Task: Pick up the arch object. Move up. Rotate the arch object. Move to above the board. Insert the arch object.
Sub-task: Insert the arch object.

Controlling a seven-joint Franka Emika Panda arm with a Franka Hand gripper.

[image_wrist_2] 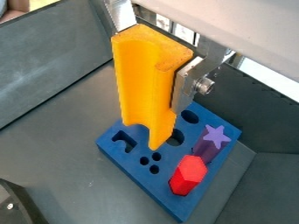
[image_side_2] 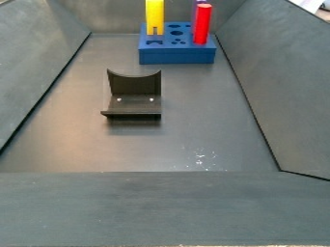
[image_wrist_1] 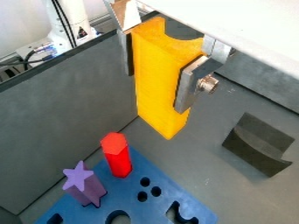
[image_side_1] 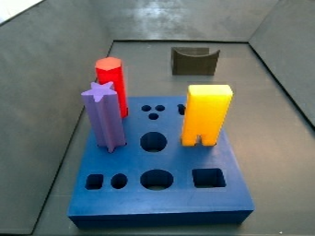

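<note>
My gripper (image_wrist_1: 156, 87) is shut on the arch object (image_wrist_1: 158, 83), an upright yellow-orange block gripped near its upper end. In the wrist view it hangs beside the blue board (image_wrist_1: 163, 188). In a wrist view the gripper (image_wrist_2: 149, 83) holds the arch object (image_wrist_2: 146, 87) with its notched foot over the board (image_wrist_2: 117, 144). In a side view another yellow block (image_side_1: 205, 115) stands upright at the right side of the board (image_side_1: 160, 207); I cannot tell if it touches. In a side view that other block is a narrow bar on the board (image_side_2: 180, 56). No gripper shows in either side view.
A red post (image_wrist_1: 114, 153) (image_side_1: 109, 78) (image_side_2: 203, 21) and a purple star post (image_wrist_1: 79, 182) (image_side_1: 103, 115) stand in the board. A dark grey block with a U-shaped notch (image_wrist_1: 260, 142) (image_side_1: 194, 60) (image_side_2: 133, 94) lies on the grey floor. Sloping grey walls enclose the floor.
</note>
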